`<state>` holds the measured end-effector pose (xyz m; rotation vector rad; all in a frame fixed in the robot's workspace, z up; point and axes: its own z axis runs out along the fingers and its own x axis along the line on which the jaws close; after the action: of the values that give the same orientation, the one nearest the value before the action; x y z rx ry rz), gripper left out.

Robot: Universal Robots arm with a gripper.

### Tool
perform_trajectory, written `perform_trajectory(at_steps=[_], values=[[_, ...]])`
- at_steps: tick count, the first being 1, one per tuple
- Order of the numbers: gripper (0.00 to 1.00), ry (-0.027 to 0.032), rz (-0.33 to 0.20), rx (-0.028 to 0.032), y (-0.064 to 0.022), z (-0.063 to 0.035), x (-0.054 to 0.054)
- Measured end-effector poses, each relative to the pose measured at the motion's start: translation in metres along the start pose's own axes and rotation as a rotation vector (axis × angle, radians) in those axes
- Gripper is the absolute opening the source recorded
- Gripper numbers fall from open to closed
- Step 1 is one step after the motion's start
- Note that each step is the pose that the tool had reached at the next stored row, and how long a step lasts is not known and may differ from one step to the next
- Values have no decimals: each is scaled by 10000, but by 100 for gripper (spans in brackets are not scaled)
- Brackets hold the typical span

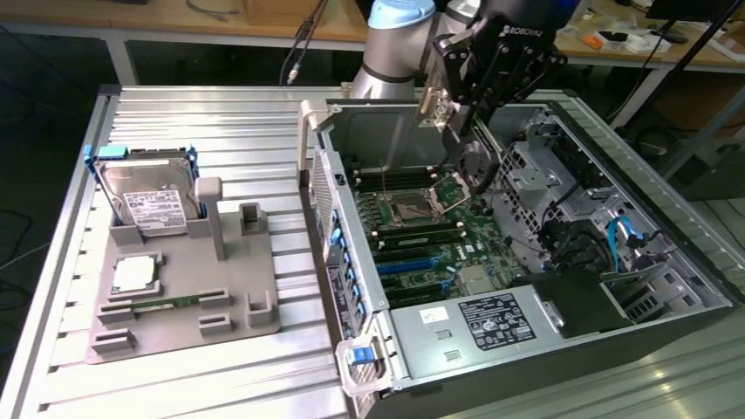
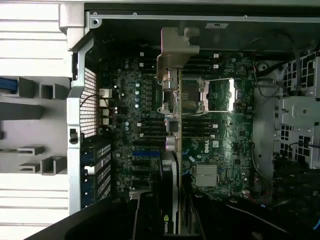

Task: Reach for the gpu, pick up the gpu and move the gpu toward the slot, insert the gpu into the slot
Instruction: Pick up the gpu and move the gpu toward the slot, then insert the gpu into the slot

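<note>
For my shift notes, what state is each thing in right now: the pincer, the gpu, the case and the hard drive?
pincer: shut on the gpu, above the open case.
gpu: held in the air over the motherboard, not seated.
computer case: lying on its side, side panel off.
hard drive: standing on edge, leaning, in the grey holder.

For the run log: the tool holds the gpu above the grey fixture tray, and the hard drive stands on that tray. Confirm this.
Not right. The tool holds the gpu above the open computer case, over the motherboard, not above the grey fixture tray; the exterior view shows it. The hard drive does stand on that tray.
</note>
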<state>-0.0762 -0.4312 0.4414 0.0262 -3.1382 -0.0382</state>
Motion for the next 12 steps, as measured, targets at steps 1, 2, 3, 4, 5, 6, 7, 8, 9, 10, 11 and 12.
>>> perform_trajectory(at_steps=[1, 2, 3, 4, 5, 6, 7, 8, 9, 10, 11, 12], values=[[27, -12, 0, 0, -1, 6, -48], [27, -27, -2, 0, -2, 12, -80], [27, -47, -2, 1, -2, 18, -120], [27, -63, -2, 2, -3, 23, -155], [27, -81, -1, 2, -4, 29, -192], [27, -97, -3, 1, -5, 34, -218], [27, -119, -5, 1, -5, 41, -250], [27, -136, -7, 2, -6, 46, -267], [27, -140, -7, 1, -6, 48, -270], [27, -140, -7, 2, -6, 48, -270], [27, -141, -6, 3, -6, 48, -270], [27, -140, -22, 3, -6, 49, -278]])
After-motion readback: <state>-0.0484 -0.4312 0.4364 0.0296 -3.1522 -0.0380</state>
